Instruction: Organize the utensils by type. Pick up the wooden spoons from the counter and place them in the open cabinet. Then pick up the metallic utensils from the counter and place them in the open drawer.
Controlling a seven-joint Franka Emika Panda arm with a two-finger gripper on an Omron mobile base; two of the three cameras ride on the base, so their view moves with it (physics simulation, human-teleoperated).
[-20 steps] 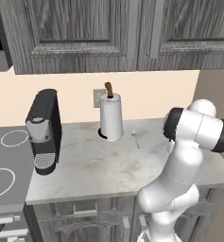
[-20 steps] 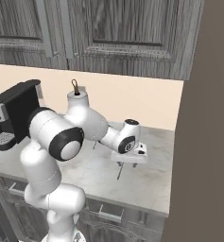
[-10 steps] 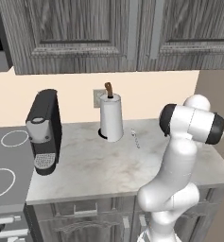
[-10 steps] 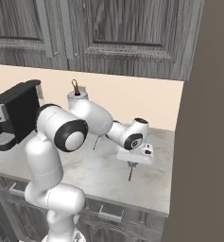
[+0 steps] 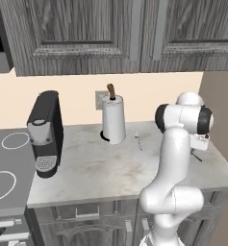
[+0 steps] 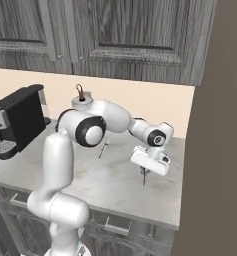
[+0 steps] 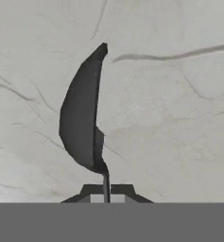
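Item one, small silver utensil [image 6: 144, 176]: hangs below the gripper [image 6: 145, 171], thin and dark, its tip just above the counter [image 6: 115, 185] near the right end. In the hand view you see a dark leaf-shaped blade or bowl [image 7: 82, 113] running up from between the fingertips, with marbled stone behind it. The jaws are pinched together on its thin handle — that is how it reads to you from both views.

Item two, second silver utensil [image 5: 138, 141]: lies flat on the counter, just right of the paper towel roll [image 5: 113, 119].

Item three, coffee machine [image 5: 44, 132]: stands at the left end, well apart from the work.

Wall cabinets [image 5: 86, 33] overhead look shut; you cannot pick out the wooden spoons or an open drawer from here.

Risk, judged: the hold is on a very slim handle, so the piece may swivel or slip out if you swing the arm fast — and its hanging tip may catch the counter edge if you carry it low toward the drawer.
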